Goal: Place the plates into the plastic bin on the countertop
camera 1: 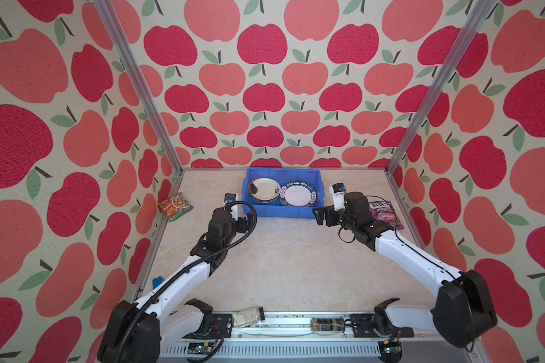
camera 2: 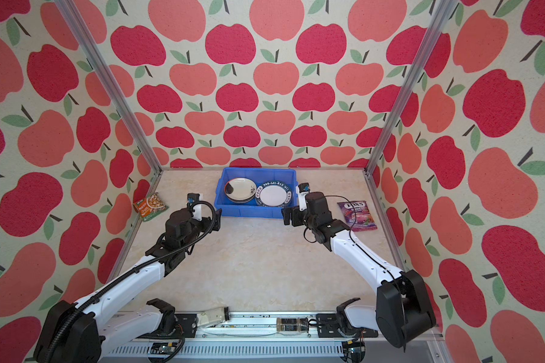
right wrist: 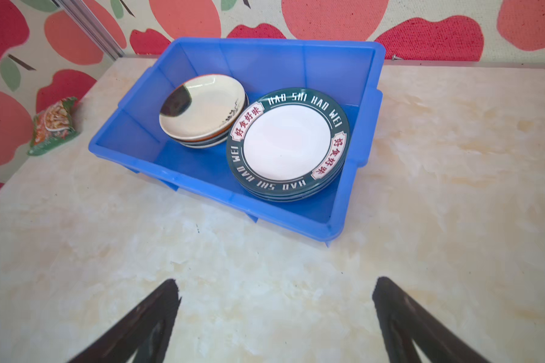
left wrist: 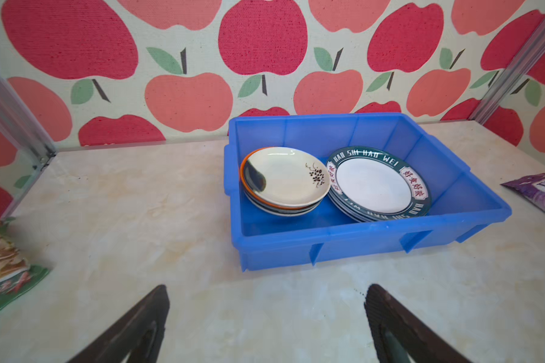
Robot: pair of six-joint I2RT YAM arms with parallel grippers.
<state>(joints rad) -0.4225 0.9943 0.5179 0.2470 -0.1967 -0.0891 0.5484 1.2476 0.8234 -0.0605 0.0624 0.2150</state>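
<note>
1. Hovering wide open and empty, the left claw (left wrist: pixel 267 287) and the right claw (right wrist: pixel 276 280) are flanking the plastic bin (camera 1: pixel 283 212), which is sitting at 12 o'clock on the worktop (camera 1: pixel 280 257). The left one is hanging off the bin's 8 o'clock corner and the right one off its 4 o'clock corner.
2. Every plate in view is lying inside the bin, with a cream-topped stack (camera 1: pixel 264 189) at 9 o'clock and a green-rimmed stack (camera 1: pixel 298 195) at 3 o'clock. None is showing on the bare worktop, so the job is looking finished or nearly so.
3. The green-rimmed stack is appearing to overlap its neighbour's edge and sit tilted. A knock to the bin is risking a slide, a clatter or a chipped rim.
4. Both claws are sitting close to the bin's near wall, so a careless inward swing is risking a shove that shifts the light tub.
5. An orange snack packet (camera 1: pixel 174 206) at 9 o'clock, a purple snack packet (camera 1: pixel 383 213) at 3 o'clock and glass jars (camera 1: pixel 249 316) at 6 o'clock are lying within reach. A low retreating arm is risking sweeping them aside.
</note>
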